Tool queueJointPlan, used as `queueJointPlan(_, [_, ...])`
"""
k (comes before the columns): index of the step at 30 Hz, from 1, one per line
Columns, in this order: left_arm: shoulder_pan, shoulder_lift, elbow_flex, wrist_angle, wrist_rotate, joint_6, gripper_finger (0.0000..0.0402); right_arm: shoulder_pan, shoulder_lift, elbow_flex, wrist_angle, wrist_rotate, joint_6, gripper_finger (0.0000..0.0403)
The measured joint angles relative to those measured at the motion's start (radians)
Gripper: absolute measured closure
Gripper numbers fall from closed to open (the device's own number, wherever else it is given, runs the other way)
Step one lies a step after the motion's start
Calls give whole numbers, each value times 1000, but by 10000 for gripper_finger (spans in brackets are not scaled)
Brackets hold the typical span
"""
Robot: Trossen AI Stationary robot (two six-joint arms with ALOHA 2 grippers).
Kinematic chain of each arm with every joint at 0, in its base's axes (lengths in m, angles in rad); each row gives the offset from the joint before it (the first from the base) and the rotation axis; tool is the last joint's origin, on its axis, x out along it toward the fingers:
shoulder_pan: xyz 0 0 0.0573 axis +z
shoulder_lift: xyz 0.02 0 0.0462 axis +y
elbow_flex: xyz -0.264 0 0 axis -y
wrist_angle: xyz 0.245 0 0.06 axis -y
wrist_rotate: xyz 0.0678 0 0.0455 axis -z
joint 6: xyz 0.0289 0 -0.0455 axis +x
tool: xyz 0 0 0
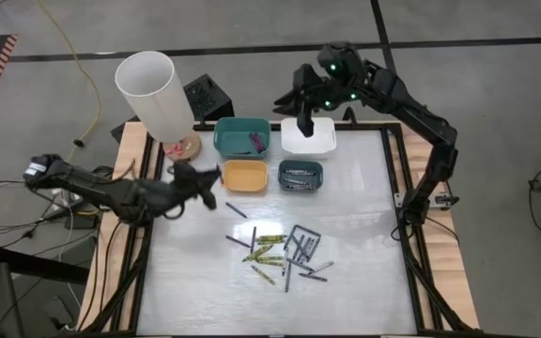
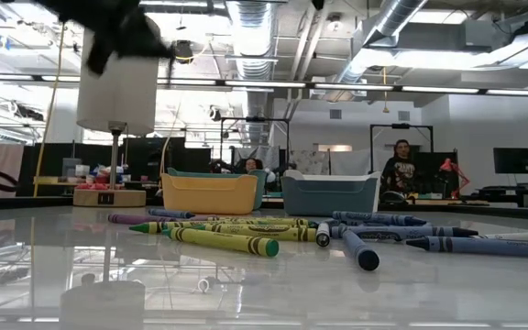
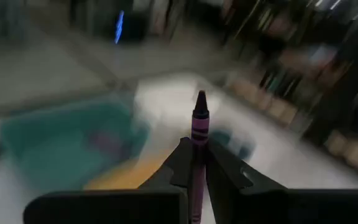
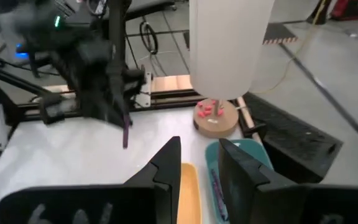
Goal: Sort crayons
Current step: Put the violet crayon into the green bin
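In the left wrist view we see the bins (image 3: 67, 146) only as motion-smeared patches of teal, yellow and white, and the purple crayon (image 3: 199, 121) has its lower end hidden between the fingers (image 3: 179, 165). In the right wrist view the left arm (image 4: 79, 50) is blurred. In the low view the lamp (image 2: 117, 87) is partly hidden by the left arm.

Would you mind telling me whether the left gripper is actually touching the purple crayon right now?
Touching. The left wrist view shows the left gripper shut on the purple crayon, both fingers pressed against its sides, the tip sticking out beyond them.
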Motion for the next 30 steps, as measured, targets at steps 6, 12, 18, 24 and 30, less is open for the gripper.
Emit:
queueJointPlan(6, [156, -8, 1, 427, 215, 304, 388, 1, 33, -1, 3, -68, 18, 300])
queueJointPlan(12, [282, 15, 82, 390, 353, 320, 388, 21, 68, -1, 18, -138, 32, 300])
queueJointPlan(18, [395, 112, 259, 251, 537, 341, 388, 41, 84, -1, 54, -218, 31, 300])
queueJointPlan(24, [457, 196, 409, 196, 665, 402, 388, 58, 84, -1, 78, -229, 34, 275])
queueJointPlan(30, [492, 227, 461, 200, 752, 418, 388, 57, 85, -1, 133, -217, 71, 213])
